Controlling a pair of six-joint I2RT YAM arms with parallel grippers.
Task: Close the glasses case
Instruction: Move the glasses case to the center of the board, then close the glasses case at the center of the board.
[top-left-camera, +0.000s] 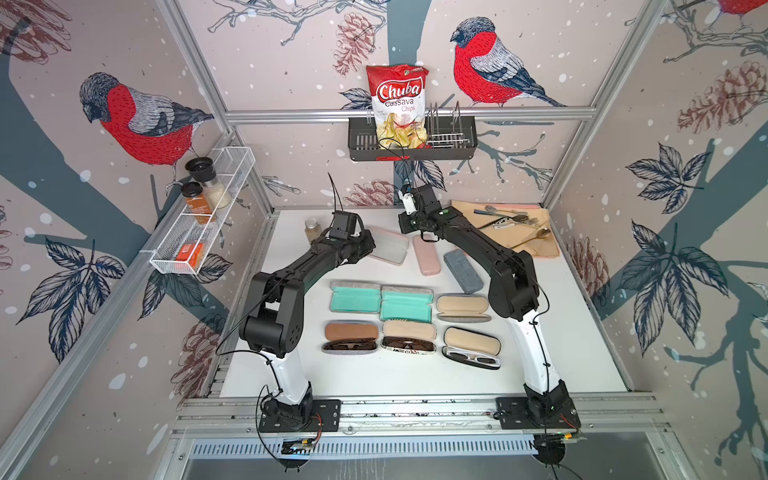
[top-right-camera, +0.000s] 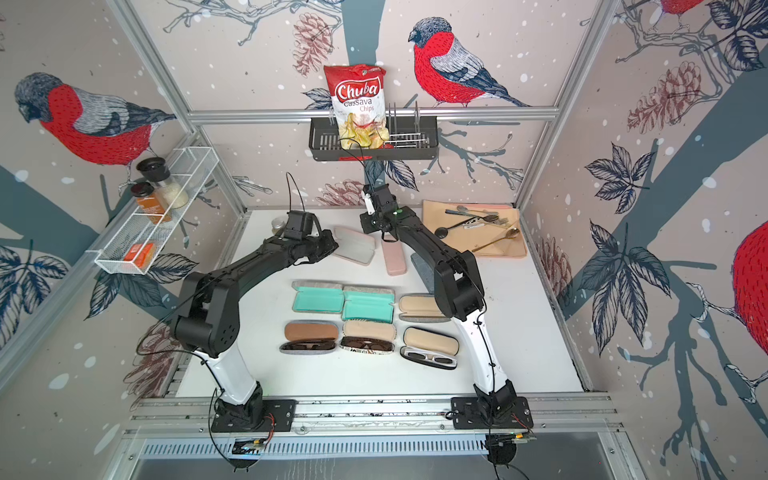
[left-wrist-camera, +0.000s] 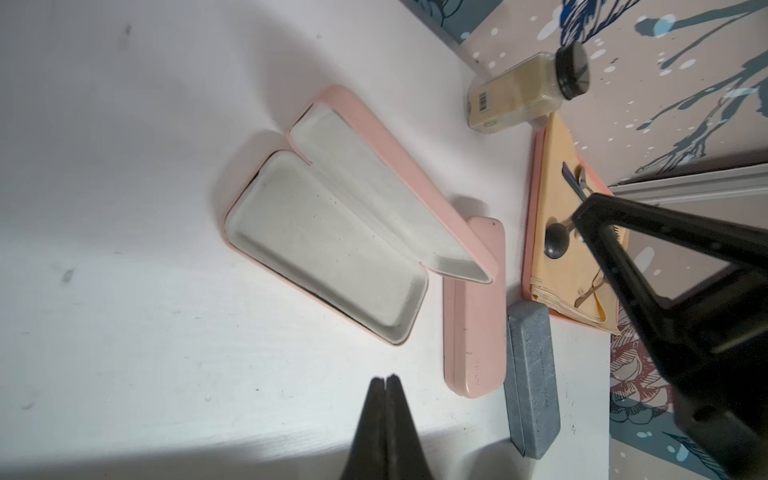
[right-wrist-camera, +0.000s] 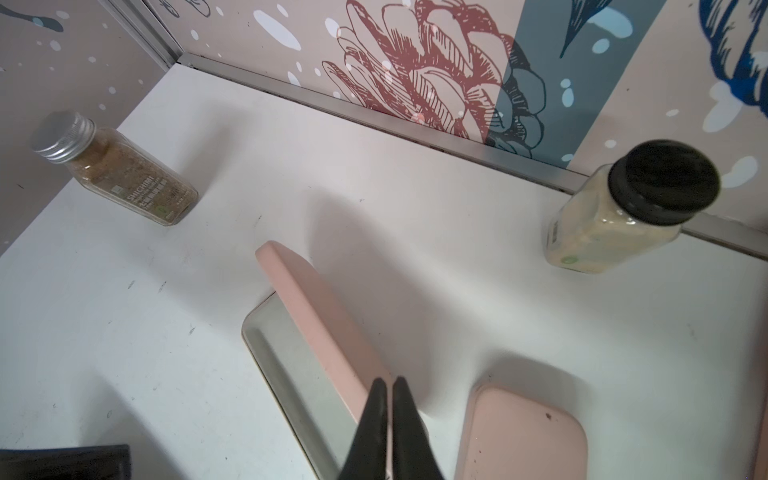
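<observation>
Foreground: six open glasses cases (top-left-camera: 405, 305) in two rows, three of them with sunglasses, lie nearer the robot than the closed pale-pink hard case (top-left-camera: 426, 254). Both arms reach past them.
Left arm: the left gripper (left-wrist-camera: 385, 382) has its fingers pressed together and holds nothing. It is over bare table on the left-arm side of the closed pale-pink hard case.
Right arm: the right gripper (right-wrist-camera: 390, 386) also has its tips together and holds nothing. It is well above the open case, clear of the lid.
Task's thing: the open pale-pink hard-shell case (left-wrist-camera: 324, 257), lined in grey felt, lies just beside the closed pale-pink hard case, with its lid (right-wrist-camera: 324, 328) tilted up about halfway.
Handling: likely light, stiff and smooth-skinned, so it may skid on the table, and the hinge probably snaps shut.
Hold: no pinch — press the lid's outer face near its free long edge, bracing the base rim.
Beyond: a square spice jar with black cap (right-wrist-camera: 623, 208) stands farther back, by the wall.
</observation>
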